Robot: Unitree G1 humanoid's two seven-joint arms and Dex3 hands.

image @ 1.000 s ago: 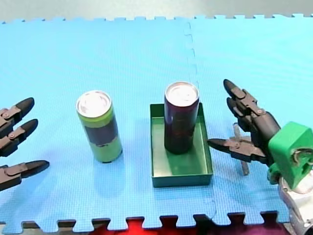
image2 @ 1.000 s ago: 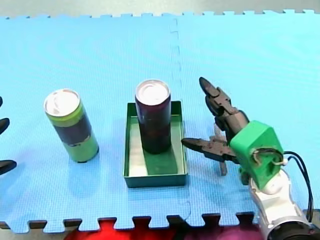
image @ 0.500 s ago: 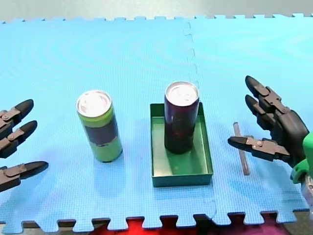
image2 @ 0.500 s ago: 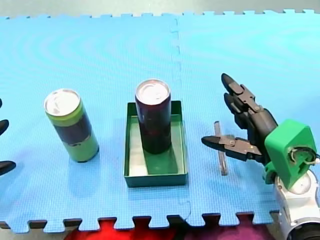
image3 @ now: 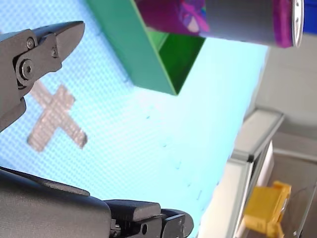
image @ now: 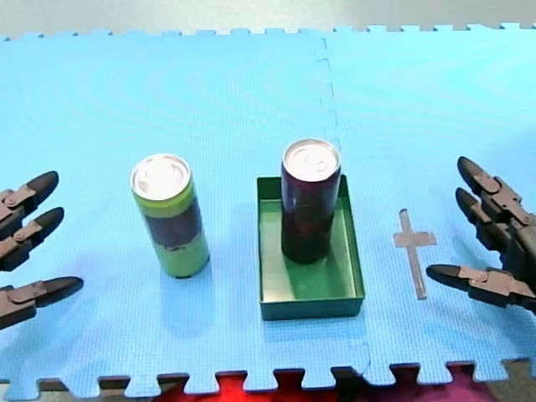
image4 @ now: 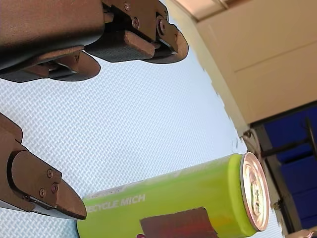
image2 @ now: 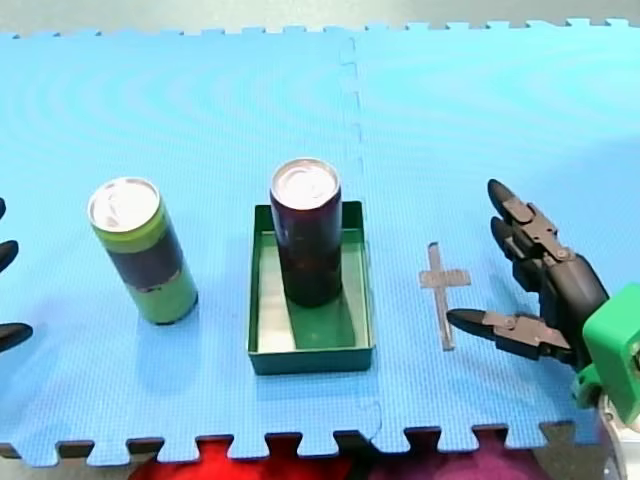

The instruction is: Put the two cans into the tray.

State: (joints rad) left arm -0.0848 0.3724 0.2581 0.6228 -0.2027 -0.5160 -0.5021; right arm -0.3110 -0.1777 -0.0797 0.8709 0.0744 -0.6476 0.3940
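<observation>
Two cans on my feed: the dark purple can [image: 311, 201] stands upright inside the green tray [image: 311, 283], toward its far end. The green can [image: 170, 216] stands upright on the blue foam mat [image: 251, 100], left of the tray and apart from it. My left robot hand [image: 21, 243] is at the mat's left edge, released and holding nothing. My right robot hand [image2: 560, 285], also released and empty, is at the right edge, near a grey cross mark [image: 410, 240].

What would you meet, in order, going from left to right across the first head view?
left hand → green can → tray, with the purple can standing in it → tape cross → right hand
</observation>
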